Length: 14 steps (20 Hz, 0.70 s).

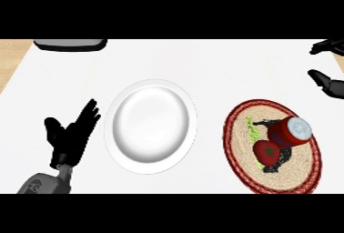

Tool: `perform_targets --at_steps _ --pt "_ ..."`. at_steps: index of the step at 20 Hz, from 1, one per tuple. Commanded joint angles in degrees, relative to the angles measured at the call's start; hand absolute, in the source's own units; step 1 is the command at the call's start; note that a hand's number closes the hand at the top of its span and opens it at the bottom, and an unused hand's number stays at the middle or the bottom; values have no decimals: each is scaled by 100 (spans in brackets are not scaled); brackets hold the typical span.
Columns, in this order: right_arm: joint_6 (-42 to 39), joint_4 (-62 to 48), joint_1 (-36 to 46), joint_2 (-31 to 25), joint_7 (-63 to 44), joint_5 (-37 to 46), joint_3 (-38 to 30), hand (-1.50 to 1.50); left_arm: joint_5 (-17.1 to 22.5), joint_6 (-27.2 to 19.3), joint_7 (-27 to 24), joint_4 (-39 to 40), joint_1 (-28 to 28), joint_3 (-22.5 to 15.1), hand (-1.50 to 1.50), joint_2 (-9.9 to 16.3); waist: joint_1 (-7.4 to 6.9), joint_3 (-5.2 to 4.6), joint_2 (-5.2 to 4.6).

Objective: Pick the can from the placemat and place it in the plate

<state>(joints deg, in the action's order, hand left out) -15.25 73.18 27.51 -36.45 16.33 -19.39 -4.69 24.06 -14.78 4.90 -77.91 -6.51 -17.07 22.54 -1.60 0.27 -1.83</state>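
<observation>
The red metal can (pixel 291 132) lies untouched on the round woven placemat (pixel 243 172) at lower right, so the reach is not begun; the right hand (pixel 327 83), at the upper right edge with fingers I cannot tell, must descend to it, while the left hand (pixel 70 133) rests open-fingered beside the white round plate (pixel 151 122).

Grey forearm (pixel 42 184) carries a black left hand (pixel 69 134); right hand (pixel 327 82) also black.

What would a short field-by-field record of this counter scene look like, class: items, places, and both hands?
can: red, silver lid, lying tilted on the placemat
placemat: round, woven, red rim, right of the plate
plate: white, bare, at centre
left hand: open, fingers up, left of the plate, holding nothing
right hand: at the upper right edge, away from the can, partly cut off
task state: can not yet on the plate
</observation>
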Motion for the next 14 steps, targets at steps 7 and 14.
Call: perform_targets --at_steps 7,14 --pt "-1999 -2941 447 -764 2690 793 -256 -150 -139 -102 268 49 138 -420 0 -561 -64 -9 91" --pt "-2367 -2156 458 -1881 2620 2079 896 -150 -147 -3 301 -228 362 -443 0 -413 -111 -11 126"
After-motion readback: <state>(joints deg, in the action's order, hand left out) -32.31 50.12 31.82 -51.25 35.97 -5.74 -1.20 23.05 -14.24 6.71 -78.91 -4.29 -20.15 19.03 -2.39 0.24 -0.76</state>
